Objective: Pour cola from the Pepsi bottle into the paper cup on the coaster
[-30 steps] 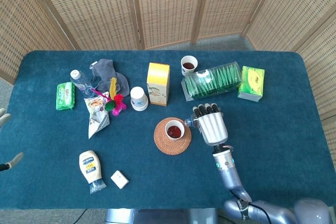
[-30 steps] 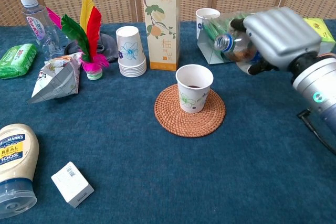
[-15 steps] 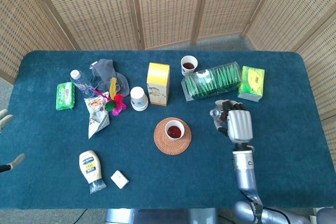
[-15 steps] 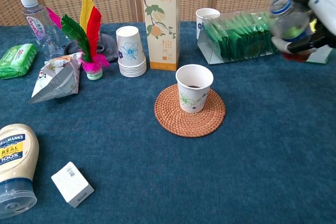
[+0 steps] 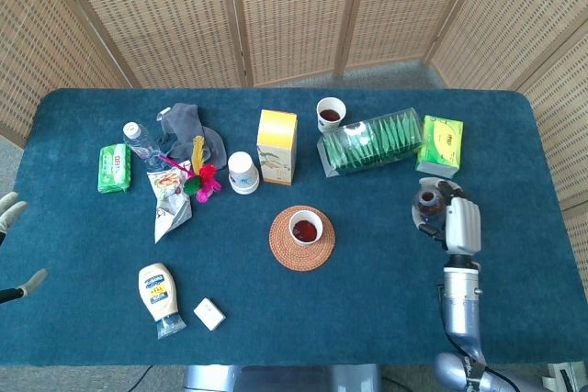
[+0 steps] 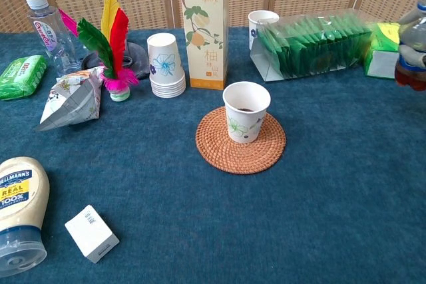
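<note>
The paper cup stands on the round woven coaster at mid-table, with dark cola inside. In the chest view the cup sits centred on the coaster. My right hand grips the Pepsi bottle roughly upright, well to the right of the cup. At the right edge of the chest view only part of the bottle shows. My left hand pokes in at the table's left edge, fingers apart, holding nothing.
Behind the coaster stand a juice carton, a stack of paper cups, a second cup of cola and a clear box of green sachets. Water bottle, feather shuttlecock, snack bag, mayonnaise, small white box lie left.
My right hand has carried the bottle from a tilted pose by the cup's rim away to the right and brought it upright. The cup and coaster have not moved.
</note>
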Controlling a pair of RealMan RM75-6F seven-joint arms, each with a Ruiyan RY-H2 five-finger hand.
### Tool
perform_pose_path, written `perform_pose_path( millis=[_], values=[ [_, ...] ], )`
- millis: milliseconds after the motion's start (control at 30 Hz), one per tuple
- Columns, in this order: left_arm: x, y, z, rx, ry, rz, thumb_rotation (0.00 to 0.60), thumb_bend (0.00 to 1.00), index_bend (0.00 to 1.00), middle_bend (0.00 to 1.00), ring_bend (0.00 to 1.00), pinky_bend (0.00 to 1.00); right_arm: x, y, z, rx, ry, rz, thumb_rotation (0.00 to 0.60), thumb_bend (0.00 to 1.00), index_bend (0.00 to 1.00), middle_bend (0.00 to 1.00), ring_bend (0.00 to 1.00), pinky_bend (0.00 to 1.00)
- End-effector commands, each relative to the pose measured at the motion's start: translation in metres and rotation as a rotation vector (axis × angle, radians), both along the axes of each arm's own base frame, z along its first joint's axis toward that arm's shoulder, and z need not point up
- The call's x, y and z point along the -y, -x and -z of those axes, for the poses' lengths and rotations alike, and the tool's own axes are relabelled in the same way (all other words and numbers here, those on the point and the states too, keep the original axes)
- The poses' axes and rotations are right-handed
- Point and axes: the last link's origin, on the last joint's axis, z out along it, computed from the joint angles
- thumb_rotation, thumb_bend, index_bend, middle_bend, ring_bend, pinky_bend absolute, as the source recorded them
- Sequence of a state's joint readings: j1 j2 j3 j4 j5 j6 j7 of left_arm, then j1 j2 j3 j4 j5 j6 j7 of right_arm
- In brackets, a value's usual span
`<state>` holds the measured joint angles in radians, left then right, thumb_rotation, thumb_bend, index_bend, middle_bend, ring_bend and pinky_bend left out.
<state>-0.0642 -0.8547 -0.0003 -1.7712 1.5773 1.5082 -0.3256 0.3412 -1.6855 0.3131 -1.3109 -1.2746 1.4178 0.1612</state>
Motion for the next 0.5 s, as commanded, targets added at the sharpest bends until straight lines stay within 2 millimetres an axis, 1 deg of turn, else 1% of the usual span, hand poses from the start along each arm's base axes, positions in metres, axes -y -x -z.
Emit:
perform_pose_path(
  millis=[33,367,500],
  values=[
    [0.0,0.0,0.001,-0.003,0.003,-0.002,0.6,0.29,0.0,0.0,0.0,0.0,-0.004,0.02,-0.002,0.048,0.015,0.041,0.6,0.91,0.44,0.41,0.28,0.62],
    [0.0,0.0,0.003,-0.008,0.011,-0.003,0.6,0.29,0.0,0.0,0.0,0.0,-0.008,0.045,-0.006,0.198,0.042,0.107,0.6,0.93,0.44,0.41,0.28,0.62],
    [0.0,0.0,0.003,-0.009,0.011,-0.004,0.6,0.29,0.0,0.0,0.0,0.0,-0.011,0.057,-0.004,0.213,0.045,0.126,0.6,0.93,0.44,0.41,0.28,0.62]
  ],
)
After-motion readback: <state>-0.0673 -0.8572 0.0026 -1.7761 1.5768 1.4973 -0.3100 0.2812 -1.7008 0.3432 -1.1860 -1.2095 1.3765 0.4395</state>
